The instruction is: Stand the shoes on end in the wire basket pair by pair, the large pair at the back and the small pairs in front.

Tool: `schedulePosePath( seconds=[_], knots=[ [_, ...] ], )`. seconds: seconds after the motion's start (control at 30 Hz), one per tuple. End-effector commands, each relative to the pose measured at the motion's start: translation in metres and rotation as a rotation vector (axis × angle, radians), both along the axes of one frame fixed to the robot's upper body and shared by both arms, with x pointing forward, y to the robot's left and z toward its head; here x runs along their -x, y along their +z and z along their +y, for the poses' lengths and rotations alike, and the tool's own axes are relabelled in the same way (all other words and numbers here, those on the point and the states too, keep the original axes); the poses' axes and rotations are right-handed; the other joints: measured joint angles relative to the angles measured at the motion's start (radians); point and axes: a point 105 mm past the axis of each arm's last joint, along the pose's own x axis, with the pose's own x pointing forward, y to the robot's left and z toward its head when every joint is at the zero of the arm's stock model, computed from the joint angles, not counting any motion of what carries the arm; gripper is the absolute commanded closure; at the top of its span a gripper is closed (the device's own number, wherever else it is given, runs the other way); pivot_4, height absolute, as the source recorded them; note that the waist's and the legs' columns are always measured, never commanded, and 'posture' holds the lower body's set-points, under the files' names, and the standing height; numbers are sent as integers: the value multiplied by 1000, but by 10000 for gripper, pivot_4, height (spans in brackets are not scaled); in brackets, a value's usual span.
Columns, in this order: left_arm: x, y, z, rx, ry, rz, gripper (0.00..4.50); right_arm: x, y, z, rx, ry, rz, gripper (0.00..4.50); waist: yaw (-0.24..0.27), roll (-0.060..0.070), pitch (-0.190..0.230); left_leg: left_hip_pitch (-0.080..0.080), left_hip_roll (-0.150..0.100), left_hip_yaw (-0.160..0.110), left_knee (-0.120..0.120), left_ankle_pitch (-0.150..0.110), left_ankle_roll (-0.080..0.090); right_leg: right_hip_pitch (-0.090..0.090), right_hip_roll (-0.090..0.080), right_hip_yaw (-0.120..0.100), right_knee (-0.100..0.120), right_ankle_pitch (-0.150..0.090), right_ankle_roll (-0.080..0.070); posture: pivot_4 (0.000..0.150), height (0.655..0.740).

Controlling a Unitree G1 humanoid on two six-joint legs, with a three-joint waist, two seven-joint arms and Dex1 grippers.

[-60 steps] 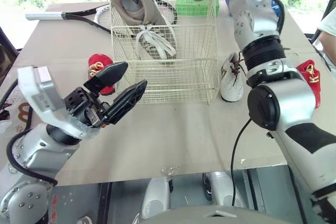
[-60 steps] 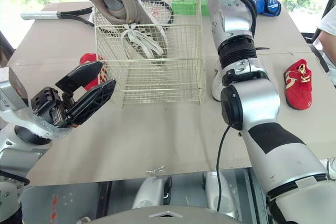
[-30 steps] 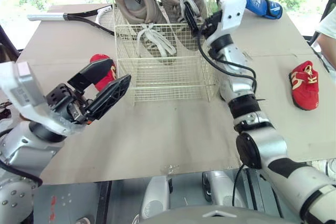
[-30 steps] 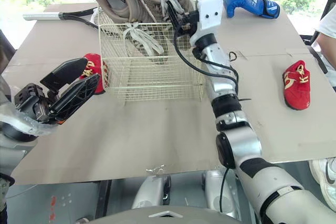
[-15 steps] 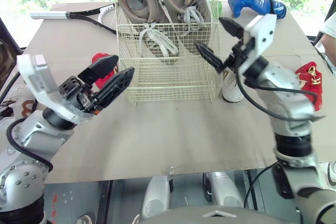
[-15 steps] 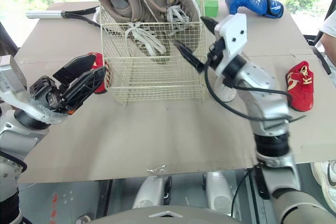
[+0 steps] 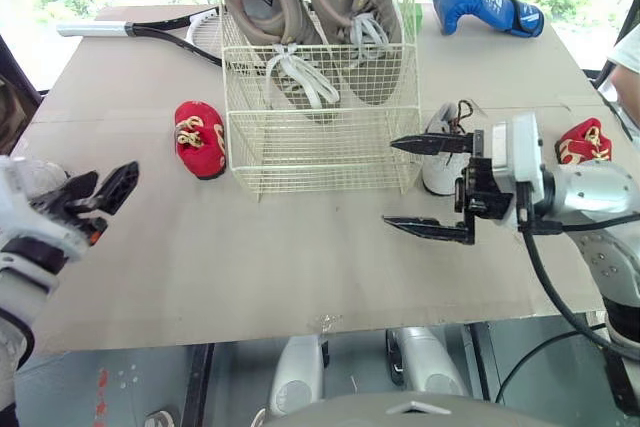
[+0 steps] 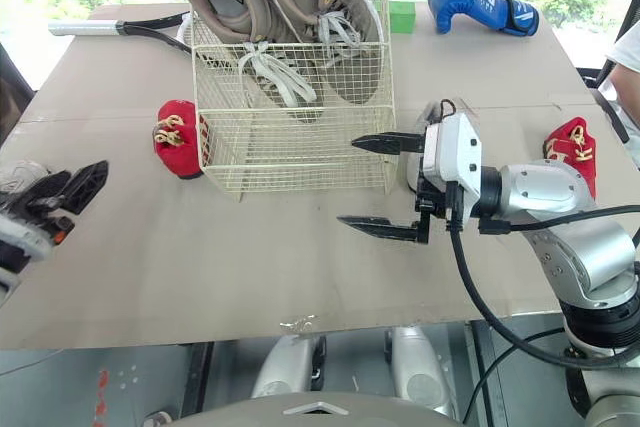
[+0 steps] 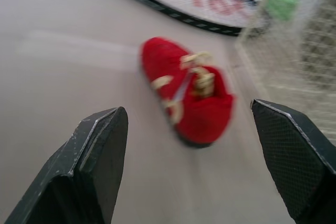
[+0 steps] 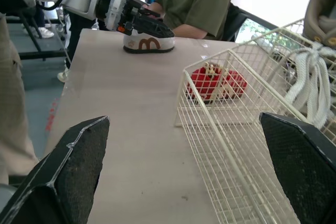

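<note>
the left gripper (image 7: 112, 177) hovers over the table (image 7: 300, 257), fingers spread wide and empty; a small red shoe (image 7: 199, 137) lies ahead of its tips, beside the wire basket (image 7: 320, 147). the right gripper (image 7: 390, 182) hangs wide apart, holding nothing, tips near the basket's front corner, a small white shoe (image 7: 440, 152) just behind its upper finger. the large tan pair (image 7: 300, 7) stands on end at the basket's back.

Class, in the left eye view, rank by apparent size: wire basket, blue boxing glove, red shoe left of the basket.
1. wire basket
2. blue boxing glove
3. red shoe, nearer the camera yet smaller.
</note>
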Motion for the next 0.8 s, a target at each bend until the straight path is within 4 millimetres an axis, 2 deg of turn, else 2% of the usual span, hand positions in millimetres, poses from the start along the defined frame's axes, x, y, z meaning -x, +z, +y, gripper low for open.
schedulePosePath(
  seconds=[0.03, 0.1, 0.17, 0.2, 0.3, 0.43, 0.53, 0.63, 0.8],
  knots=[
    [22, 4, 23, -54, 45, 12, 4370, 8, 5, 2, -12, 38, -27, 562, -2, 0, 0, 0, 0, 0, 0, 0, 0, 0, 0, 0, 0, 0, 0, 1500, 7400],
    [26, -4, 23, -62, 23, 61, 4370, 4, 3, 2, -14, 26, -27, 562, -1, 0, 0, 0, 0, 1, 0, 0, 0, 0, 0, 0, 0, 0, 0, 1500, 7400],
    [25, -1, 28, -50, 52, 36, 4370, 6, 1, 3, -17, 44, -17, 562, 9, -1, 0, 0, 0, 0, 0, 0, 0, 0, 0, -1, 0, -2, -4, 1500, 7400],
    [26, 0, 34, -53, 91, 29, 4370, 7, 1, 4, -22, 51, -11, 562, 17, -2, -1, 0, 0, 0, 0, 0, 0, 0, 0, -1, 0, -2, -4, 1500, 7400],
    [43, -3, 71, -83, 257, 68, 4370, 10, 1, 7, -30, 76, -2, 562, 21, -4, -2, 0, 0, -1, 0, 0, 0, 0, 0, -1, 1, -2, -4, 1500, 7400],
    [67, 4, 104, -178, 309, 97, 4370, 12, 1, 7, -36, 102, -2, 562, 15, -5, -2, 1, 0, 1, 0, 0, 0, 0, 0, 0, 0, -2, -4, 1500, 7400],
    [73, 4, 120, -171, 313, 128, 4370, 11, 3, 8, -46, 107, -8, 562, 24, -5, -3, 0, 0, 1, 0, 0, 0, -1, 0, -1, 0, -2, -4, 1500, 7400],
    [53, -7, 113, -150, 212, 180, 4370, 9, 2, 7, -46, 97, -11, 562, 28, -4, -2, 0, 0, 0, 0, 0, 0, 0, -1, -1, 0, -2, -4, 1500, 7400],
    [22, -22, 120, -175, 209, 233, 4370, 6, 3, 5, -49, 64, -25, 562, 26, -9, -5, 1, 0, 0, 1, 0, 0, 0, -1, -2, 1, -2, -4, 1500, 7400]
  ],
)
